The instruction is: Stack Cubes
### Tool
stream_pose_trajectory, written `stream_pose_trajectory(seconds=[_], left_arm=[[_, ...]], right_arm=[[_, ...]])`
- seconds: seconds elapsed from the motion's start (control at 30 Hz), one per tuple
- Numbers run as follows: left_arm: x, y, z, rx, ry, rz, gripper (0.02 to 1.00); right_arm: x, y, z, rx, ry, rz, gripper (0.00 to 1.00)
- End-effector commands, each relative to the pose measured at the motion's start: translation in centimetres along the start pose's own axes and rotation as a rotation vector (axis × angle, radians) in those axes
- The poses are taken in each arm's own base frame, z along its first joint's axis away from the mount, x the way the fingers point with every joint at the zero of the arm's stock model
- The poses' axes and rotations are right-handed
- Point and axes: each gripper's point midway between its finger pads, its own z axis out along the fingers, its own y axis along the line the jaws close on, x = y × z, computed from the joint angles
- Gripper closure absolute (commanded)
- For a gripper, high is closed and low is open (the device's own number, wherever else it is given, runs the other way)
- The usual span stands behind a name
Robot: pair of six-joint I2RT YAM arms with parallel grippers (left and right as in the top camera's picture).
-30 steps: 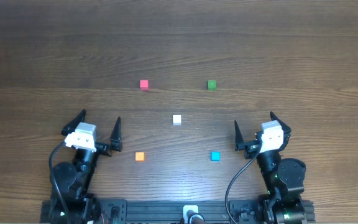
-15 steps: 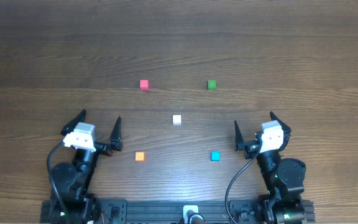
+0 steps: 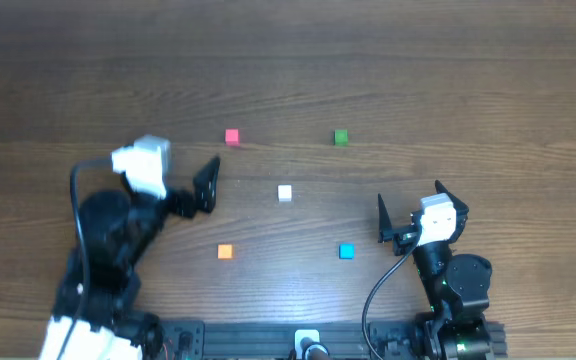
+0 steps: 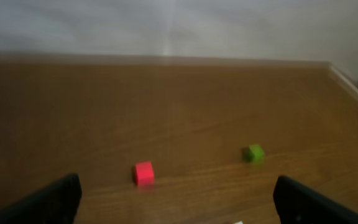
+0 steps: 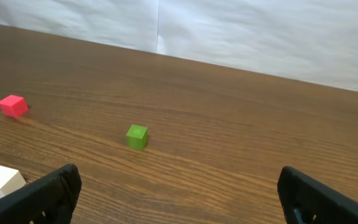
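Top view: left gripper, fingers apart, hangs left of the white cube; right gripper, fingers apart, sits right of the blue cube.

Five cubes lie on the bench, one of each colour: one pink cube, one green cube, one white cube, one orange cube and one blue cube. Two sit toward the far edge, two toward the near edge, one between. Two arms stand at the near edge, each with one two-fingered gripper: the left gripper and the right gripper. From above the left one is blurred, so only one finger is probably distinguishable there.
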Motion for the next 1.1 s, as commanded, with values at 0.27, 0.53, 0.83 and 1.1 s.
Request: stream_pose_trajectory(seconds=[0.27,0.53,0.83,1.1], left_arm=[[-1.8,0.5,7.4,-0.142,0.414,-0.166,0.027],[0.9,0.6,11.0,-0.227,0.637,-0.212,0.062],[7.6,1.6,14.5,-0.299,0.812,-0.228,0.073],[12.4,2.7,16.6,-0.357,0.898,-0.202,0.137]], right_arm=[[0.2,0.0,0.0,0.003,0.009,-0.001,0.012],[0.2,0.0,0.0,0.003,0.009,-0.001,0.012],[0.2,0.0,0.0,0.003,0.009,-0.001,0.012],[0.2,0.0,0.0,0.003,0.009,-0.001,0.012]])
